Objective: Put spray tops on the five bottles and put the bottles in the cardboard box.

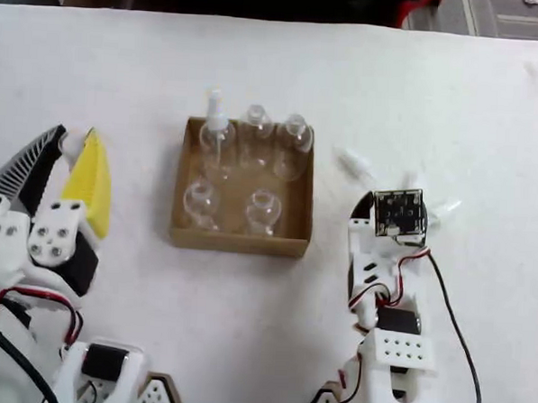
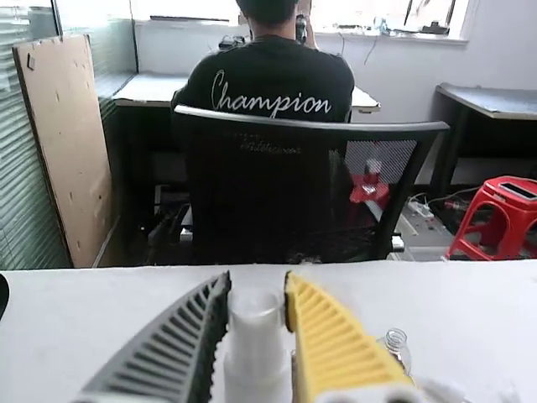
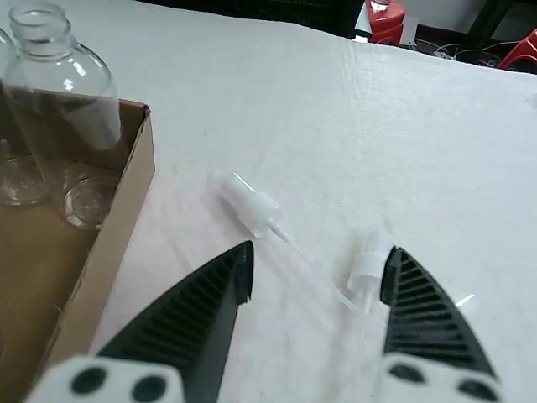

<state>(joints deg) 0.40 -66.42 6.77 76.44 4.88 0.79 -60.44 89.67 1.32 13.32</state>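
The left jaws are gripping a white spray top (image 2: 254, 336) at nine o'clock of the cardboard box (image 1: 240, 243) holding five bottles (image 1: 262, 210). The right jaws are gaping over loose spray tops (image 3: 252, 206) at three o'clock; centring one before closing seems wise.

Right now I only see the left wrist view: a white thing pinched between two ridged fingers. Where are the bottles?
Observer: All five bottles stand in the box, to that arm's right.
Operator: Do they have tops on?
Observer: Only one, the bottle in the far left corner; the other four necks are bare.
Operator: What is the other arm doing?
Observer: The right gripper is open just above loose tops lying right of the box.
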